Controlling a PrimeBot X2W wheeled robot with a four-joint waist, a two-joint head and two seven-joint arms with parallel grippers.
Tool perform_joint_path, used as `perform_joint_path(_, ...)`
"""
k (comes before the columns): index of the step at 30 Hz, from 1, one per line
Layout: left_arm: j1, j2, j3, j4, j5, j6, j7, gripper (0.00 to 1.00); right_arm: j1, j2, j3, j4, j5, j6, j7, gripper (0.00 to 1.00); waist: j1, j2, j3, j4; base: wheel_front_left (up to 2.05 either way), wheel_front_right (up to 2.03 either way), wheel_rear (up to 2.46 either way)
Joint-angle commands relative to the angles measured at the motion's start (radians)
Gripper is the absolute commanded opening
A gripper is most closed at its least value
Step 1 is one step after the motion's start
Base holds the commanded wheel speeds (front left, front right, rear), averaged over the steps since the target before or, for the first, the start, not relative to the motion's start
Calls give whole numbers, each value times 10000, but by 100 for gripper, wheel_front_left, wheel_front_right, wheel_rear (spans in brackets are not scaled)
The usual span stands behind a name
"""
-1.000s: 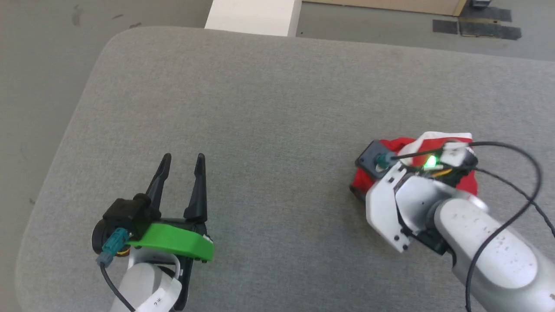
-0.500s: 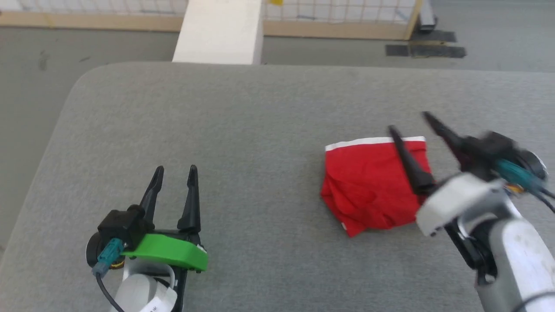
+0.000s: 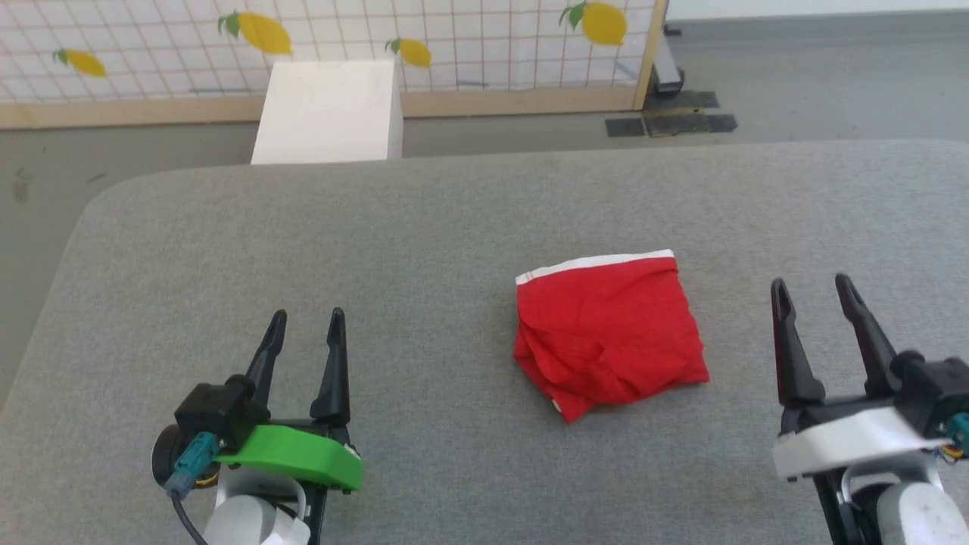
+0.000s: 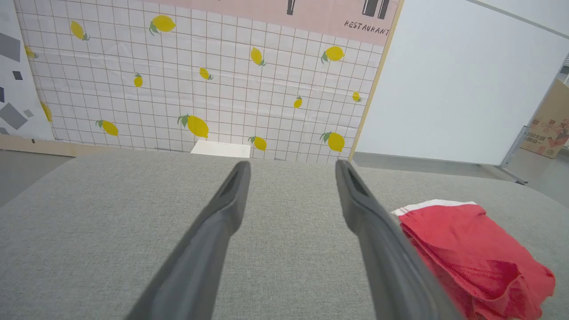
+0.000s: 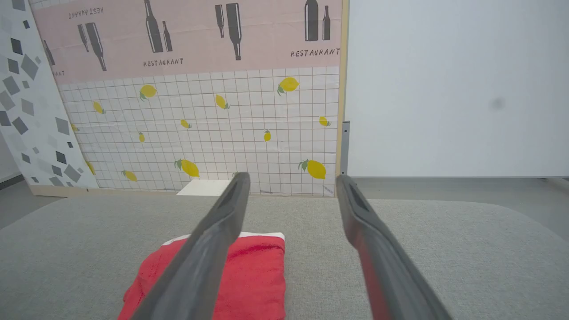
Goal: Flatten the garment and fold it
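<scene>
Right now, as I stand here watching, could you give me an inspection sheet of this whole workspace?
Surface: grey fabric-covered table with rounded corners.
Job's things: red garment lying folded in a rough, wrinkled square, with a white hem band along its far edge.
Clutter: nothing seen.
Grippers: left tool open and apart from the garment. Right tool open, beside the garment and not touching it.
Cables: black cable with a teal plug at the left wrist. Another teal plug at the right wrist.
Surroundings: white box behind the table, lemon-patterned grid panel, dark mats on the grey floor.
</scene>
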Motion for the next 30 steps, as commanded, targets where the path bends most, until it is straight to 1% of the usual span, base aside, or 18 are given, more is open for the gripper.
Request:
perform_joint_path(1,152,-13,-8,13,39,85,-45,100,184,40,-46,108,-93,-15,-101,100,0,0,-145,-123,0,0,0)
perform_joint_path(10,320,-13,-49,93,75,81,-45,100,578,-179,100,706,-367,-15,-395,100,0,0,-245,-117,0,0,0)
perform_joint_path(30,326,-13,1,111,69,127,-45,100,597,-2,92,599,-306,-15,-166,100,0,0,-169,-97,0,0,0)
